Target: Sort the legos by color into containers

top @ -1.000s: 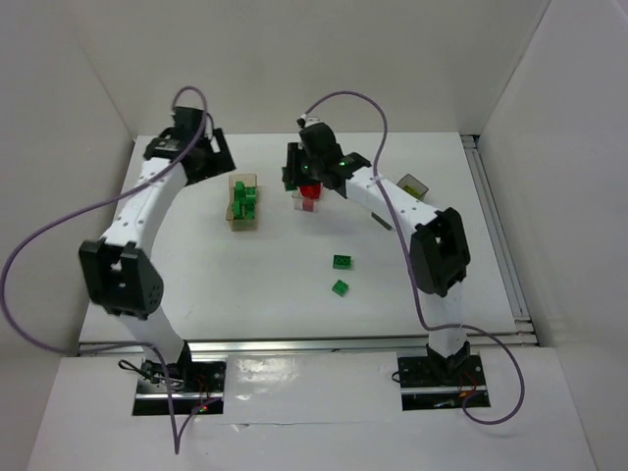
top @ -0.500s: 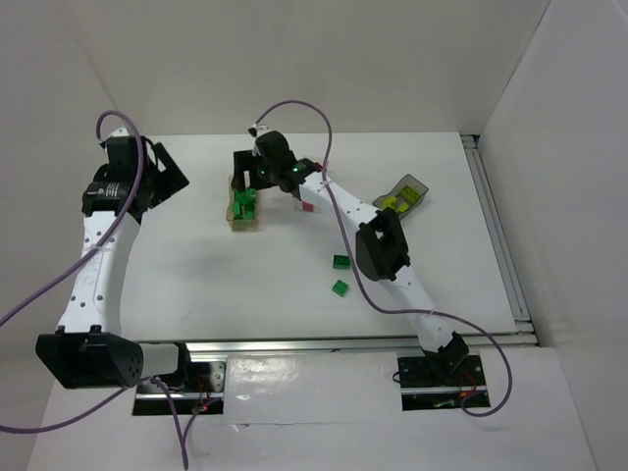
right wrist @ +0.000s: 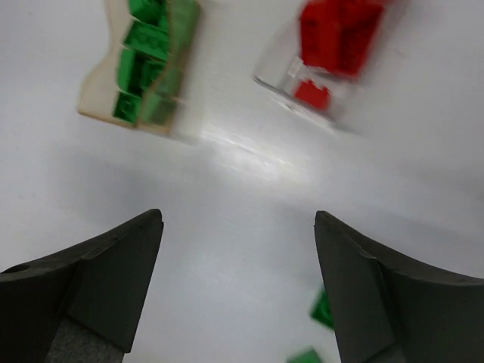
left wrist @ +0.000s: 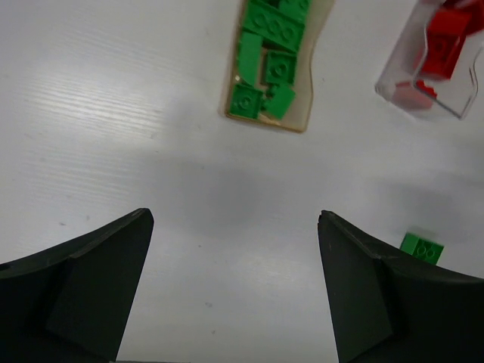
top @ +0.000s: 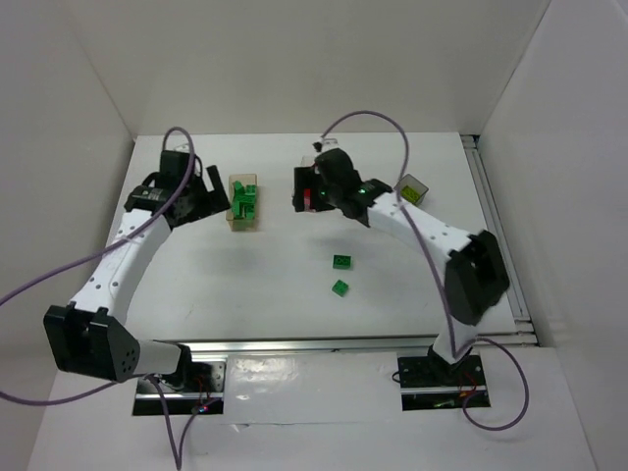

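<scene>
Two green legos lie loose around the middle of the table (top: 255, 285), slightly toward its right edge. The wide lego (top: 341, 261) has its long axis running along the near edge. The small lego (top: 340, 287) sits askew just beside it on the near side.

My right hand (right wrist: 238, 218) hangs above the clear box (left wrist: 397, 83), spread wide and empty. From it both loose pieces lie toward the near edge, showing only as green scraps at the bottom of my right wrist view. My left hand (left wrist: 234, 219), also wide and empty, hovers by the left side of the tan box (left wrist: 301, 121), well apart from them. I judge the right arm the nearer one for the pick.

The tan box holds a heap of green bricks (left wrist: 276, 38), so the loose two belong there, toward the far left from where they lie. Red bricks (left wrist: 442, 49) fill the clear box. The dark box (top: 413, 186), near the far right corner, shows something yellow-green inside.
</scene>
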Tool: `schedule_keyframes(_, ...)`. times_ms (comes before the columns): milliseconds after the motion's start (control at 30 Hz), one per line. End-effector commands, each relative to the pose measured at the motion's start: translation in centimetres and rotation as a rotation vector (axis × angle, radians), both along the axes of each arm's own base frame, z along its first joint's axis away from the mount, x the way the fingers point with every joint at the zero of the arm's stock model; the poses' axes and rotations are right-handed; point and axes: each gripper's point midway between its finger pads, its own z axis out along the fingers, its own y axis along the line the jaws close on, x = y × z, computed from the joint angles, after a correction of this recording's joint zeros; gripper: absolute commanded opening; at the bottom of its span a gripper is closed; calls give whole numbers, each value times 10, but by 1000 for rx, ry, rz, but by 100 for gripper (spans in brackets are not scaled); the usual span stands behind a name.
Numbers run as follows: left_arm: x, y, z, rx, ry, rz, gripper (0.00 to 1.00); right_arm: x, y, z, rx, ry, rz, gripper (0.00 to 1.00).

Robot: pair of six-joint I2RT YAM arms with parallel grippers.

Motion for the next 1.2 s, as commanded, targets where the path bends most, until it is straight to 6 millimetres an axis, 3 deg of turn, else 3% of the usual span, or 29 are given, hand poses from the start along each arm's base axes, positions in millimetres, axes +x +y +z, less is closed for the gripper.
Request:
schedule_keyframes(0, 1, -37, -11, 14, 5, -133, 100, -32, -60, -20, -68, 38, -127, 90)
schedule_keyframes(67, 1, -47, -19, 37, 27, -167, 100, -65, -84, -51, -126, 135, -145, 94)
schedule_keyframes(133, 4, -52, -17, 43, 23, -176, 100, -85, -94, -67, -132, 212, -173, 99)
schedule_keyframes(167, 3, -59, -21, 45, 31, -196, 100, -95, -100, -80, -148, 252, -190, 99)
schedule_keyframes(267, 1, -71, -24, 51, 39, -219, 100, -107, -106, -92, -132, 286, -212, 99)
schedule_keyframes(400, 3, -80, -25, 70, 39, -237, 100, -107, -99, -103, -126, 313, -192, 99)
schedule_keyframes(433, 1, -80, -31, 90, 59, -236, 100, -108, -101, -114, -156, 332, -184, 99)
schedule_keyframes(633, 4, -82, -23, 105, 51, -244, 100, -98, -88, -135, -168, 344, -139, 99)
schedule_keyframes(933, -4, -93, -35, 107, 84, -283, 100, -79, -84, -144, -190, 307, -162, 72)
schedule_keyframes(1000, -6, -92, -36, 109, 93, -284, 100, -79, -84, -146, -203, 313, -155, 63)
schedule_keyframes(1033, -6, -92, -37, 109, 93, -284, 100, -79, -84, -146, -203, 313, -155, 52)
schedule_keyframes(1100, -5, -90, -36, 117, 91, -277, 100, -78, -83, -144, -203, 313, -155, 40)
schedule_keyframes(1167, -6, -84, -38, 120, 104, -262, 100, -73, -73, -133, -187, 291, -143, 31)
